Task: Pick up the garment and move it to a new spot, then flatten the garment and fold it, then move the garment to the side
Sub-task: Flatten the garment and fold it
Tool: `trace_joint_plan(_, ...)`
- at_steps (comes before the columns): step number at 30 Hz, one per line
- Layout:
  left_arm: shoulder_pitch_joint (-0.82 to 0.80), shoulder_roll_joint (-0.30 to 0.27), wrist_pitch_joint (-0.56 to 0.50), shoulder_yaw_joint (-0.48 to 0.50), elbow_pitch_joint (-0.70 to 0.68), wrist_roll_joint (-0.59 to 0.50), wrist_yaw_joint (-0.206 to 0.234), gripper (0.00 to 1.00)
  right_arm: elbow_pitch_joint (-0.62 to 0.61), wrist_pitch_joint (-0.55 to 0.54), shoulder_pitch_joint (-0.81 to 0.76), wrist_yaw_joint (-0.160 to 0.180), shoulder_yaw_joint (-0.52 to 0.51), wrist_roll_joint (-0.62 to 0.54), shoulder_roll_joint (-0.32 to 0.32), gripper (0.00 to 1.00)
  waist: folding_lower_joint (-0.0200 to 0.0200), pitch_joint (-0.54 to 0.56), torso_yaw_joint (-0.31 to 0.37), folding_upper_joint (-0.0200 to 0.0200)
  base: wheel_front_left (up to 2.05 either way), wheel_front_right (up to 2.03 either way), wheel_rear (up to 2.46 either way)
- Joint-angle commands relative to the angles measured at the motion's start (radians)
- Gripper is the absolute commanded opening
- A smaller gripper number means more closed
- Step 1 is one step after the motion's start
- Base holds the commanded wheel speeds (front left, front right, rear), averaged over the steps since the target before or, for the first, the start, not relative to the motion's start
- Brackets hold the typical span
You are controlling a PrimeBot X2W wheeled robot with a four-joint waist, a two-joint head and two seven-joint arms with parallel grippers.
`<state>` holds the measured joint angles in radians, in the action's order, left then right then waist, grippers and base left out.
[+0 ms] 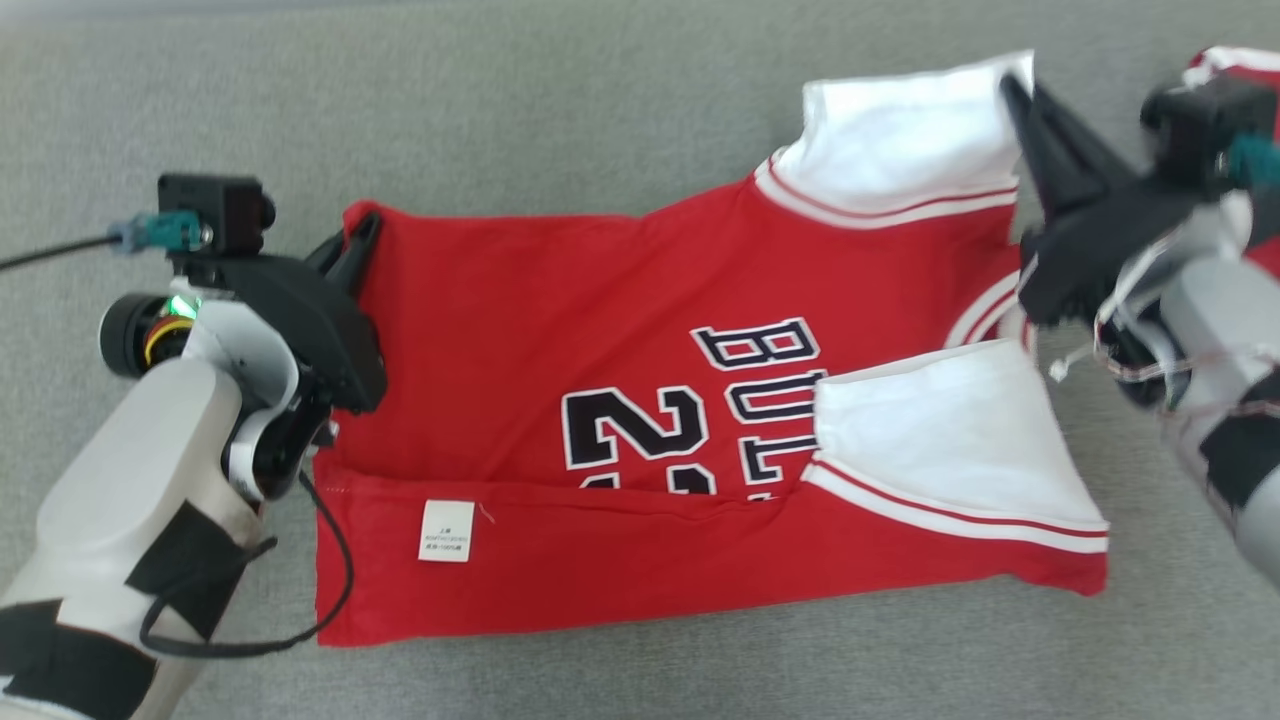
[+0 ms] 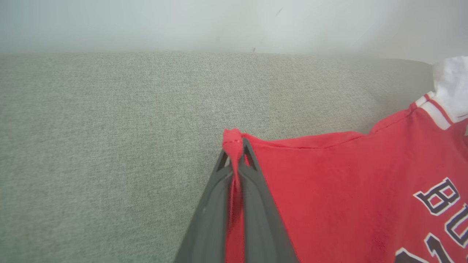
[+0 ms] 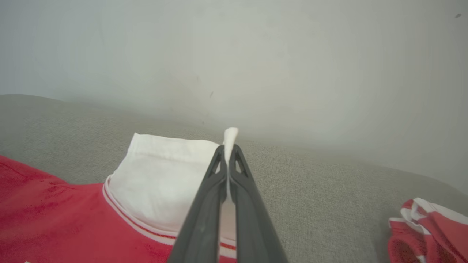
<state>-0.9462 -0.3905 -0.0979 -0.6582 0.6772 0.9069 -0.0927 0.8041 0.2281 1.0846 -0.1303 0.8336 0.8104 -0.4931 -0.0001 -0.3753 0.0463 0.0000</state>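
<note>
The garment (image 1: 560,330) lay spread on the grey cloth surface (image 1: 600,110), with its near edge folded over. The head view showed its white tag (image 1: 446,531), and the right wrist view showed another bunched red garment (image 3: 431,230) well apart. The left pincer (image 2: 236,148) was closed on the far left red corner. The right pincer (image 3: 228,149) was closed on a white shoulder corner.

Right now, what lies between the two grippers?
The red short-sleeved basketball jersey: its far edge runs from the left gripper, shut on a red corner, to the right gripper, shut on the white shoulder panel. Head view.
</note>
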Motion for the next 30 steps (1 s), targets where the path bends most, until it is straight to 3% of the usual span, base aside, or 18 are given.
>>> trace_joint_plan(1,0.026,-0.005,0.012,0.005,0.000,0.001,0.006,0.00,-0.023,0.014,-0.037,0.000,-0.003,0.010,-0.016,0.00,0.0001,0.042,0.032,0.0000,0.00,0.00,0.00)
trace_joint_plan(7,0.090,-0.028,0.044,0.016,-0.015,0.016,0.019,0.00,-0.157,0.037,-0.219,0.000,-0.060,0.000,-0.042,0.00,0.0001,0.082,0.052,0.0000,0.00,0.00,0.00)
trace_joint_plan(16,0.247,-0.068,0.138,0.025,-0.114,0.014,0.051,0.00,-0.358,0.037,-0.540,0.000,-0.270,-0.071,-0.017,0.00,0.0001,0.125,0.062,0.0000,0.00,0.00,0.00)
trace_joint_plan(27,0.427,-0.076,0.241,0.018,-0.265,0.001,0.120,0.00,-0.463,0.001,-0.769,0.000,-0.425,-0.143,0.024,0.00,0.0001,0.143,0.033,0.0000,0.00,0.00,0.00)
trace_joint_plan(29,0.448,-0.076,0.250,0.016,-0.276,-0.001,0.131,0.00,-0.474,-0.007,-0.788,0.000,-0.450,-0.161,0.032,0.84,0.0001,0.146,0.028,0.0000,0.00,0.00,0.00)
trace_joint_plan(30,0.456,-0.077,0.261,0.018,-0.282,-0.005,0.139,0.43,-0.481,-0.012,-0.798,0.000,-0.461,-0.163,0.037,1.00,0.0001,0.148,0.027,0.0000,0.00,0.00,0.00)
